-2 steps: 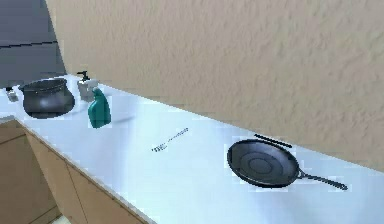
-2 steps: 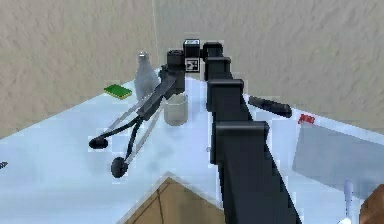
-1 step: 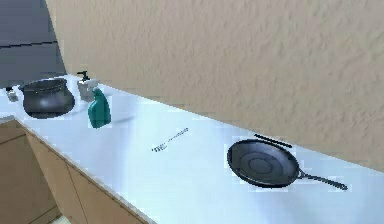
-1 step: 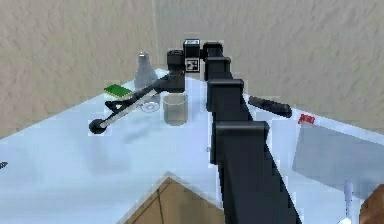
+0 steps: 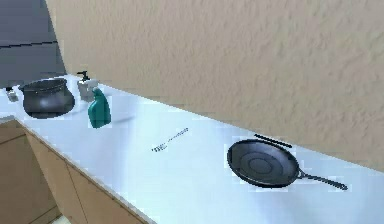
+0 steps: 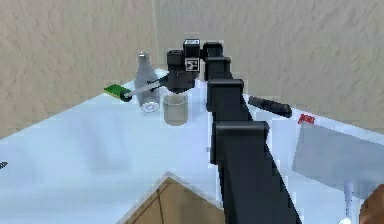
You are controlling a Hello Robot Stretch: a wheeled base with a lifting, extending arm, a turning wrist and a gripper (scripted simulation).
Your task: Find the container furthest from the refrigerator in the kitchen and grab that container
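Clear cup (image 6: 177,111), upright, on white countertop (image 6: 90,150)

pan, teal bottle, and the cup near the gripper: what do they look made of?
Pan: likely metal, matte black, perhaps coated; concentric rings show inside, and it has a thin dark handle.
Teal bottle: probably plastic; opaque, even colour, soft sheen.
Cup: glass or clear plastic, can't tell which; the white countertop shows through it.
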